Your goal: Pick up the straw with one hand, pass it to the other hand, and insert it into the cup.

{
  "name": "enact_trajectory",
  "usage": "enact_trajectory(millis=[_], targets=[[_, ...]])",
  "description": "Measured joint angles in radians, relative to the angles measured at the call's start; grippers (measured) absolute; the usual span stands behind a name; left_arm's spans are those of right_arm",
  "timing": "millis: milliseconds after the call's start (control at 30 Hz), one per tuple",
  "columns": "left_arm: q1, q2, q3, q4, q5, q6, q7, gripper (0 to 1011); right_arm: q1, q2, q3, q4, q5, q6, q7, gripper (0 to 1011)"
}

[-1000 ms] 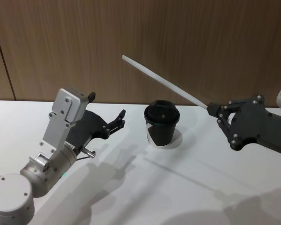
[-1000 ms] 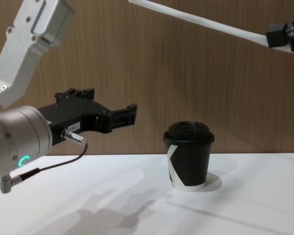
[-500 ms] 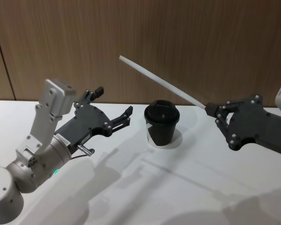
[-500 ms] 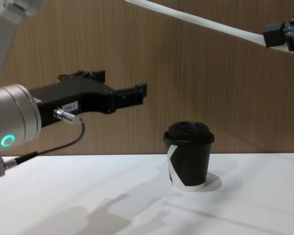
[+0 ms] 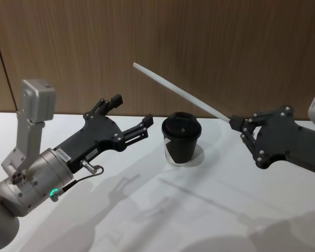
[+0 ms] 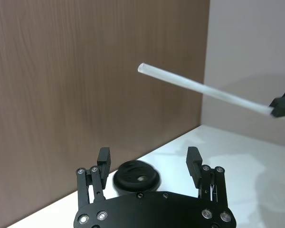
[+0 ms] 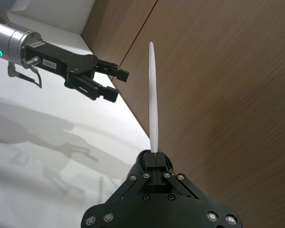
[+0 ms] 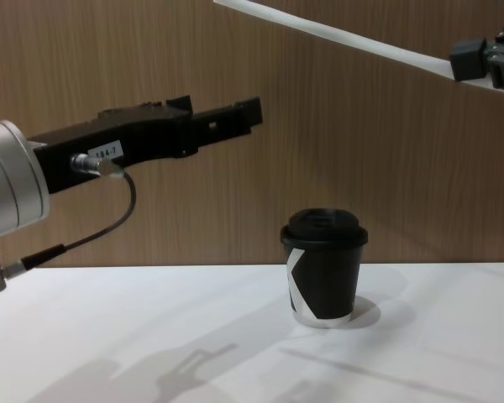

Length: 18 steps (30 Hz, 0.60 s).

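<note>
while right end effector grips straw, left end effector spread, cup upright

Your left gripper has its fingers spread wide, the cup clear of them; the straw slants beyond, well apart.

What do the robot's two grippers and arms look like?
The left gripper is black, long and flat-fingered, with a white label, on a bulky silver cylinder with a green glowing ring and a thin black cable. The right gripper is matte black and angular, with silver screws.
</note>
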Motion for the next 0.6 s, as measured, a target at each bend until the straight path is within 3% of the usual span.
enact_trajectory(millis=[233, 600], targets=[[0.005, -0.02, -0.015, 0.02, -0.118, 0.009, -0.073, 1002, 0.001, 0.0, -0.001, 0.0, 0.0, 0.0, 0.0, 1], [-0.007, -0.07, -0.016, 0.081, -0.254, 0.015, -0.158, 1002, 0.001, 0.0, -0.001, 0.0, 0.0, 0.0, 0.0, 0]])
